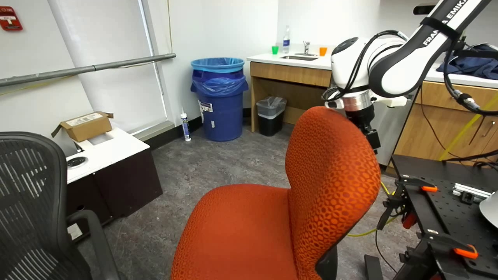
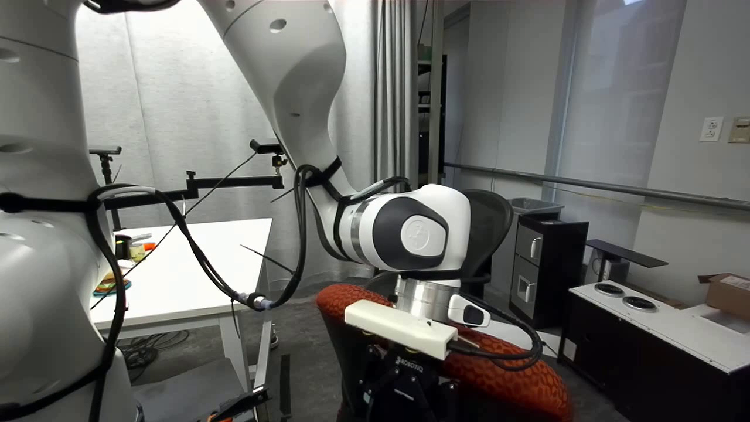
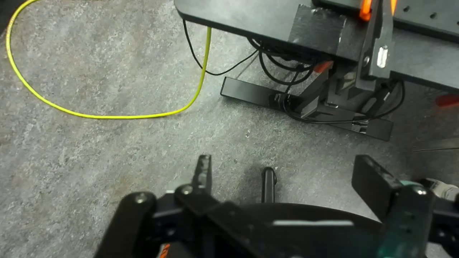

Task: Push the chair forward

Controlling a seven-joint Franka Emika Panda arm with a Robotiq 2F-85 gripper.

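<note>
The orange-red chair stands with its seat facing away from the robot's table. Its backrest top also shows in an exterior view. My gripper points down behind the backrest, on the table side; it also shows in an exterior view. In the wrist view my gripper is open, its fingers wide apart with floor and a black chair leg seen between them. The chair's dark rear shell lies at the bottom. Whether the wrist or gripper touches the backrest I cannot tell.
A black mesh chair and a white-topped cabinet stand beyond the seat. A blue bin is by the wall. The black robot table with orange-handled clamps is behind the chair. A yellow cable lies on the floor.
</note>
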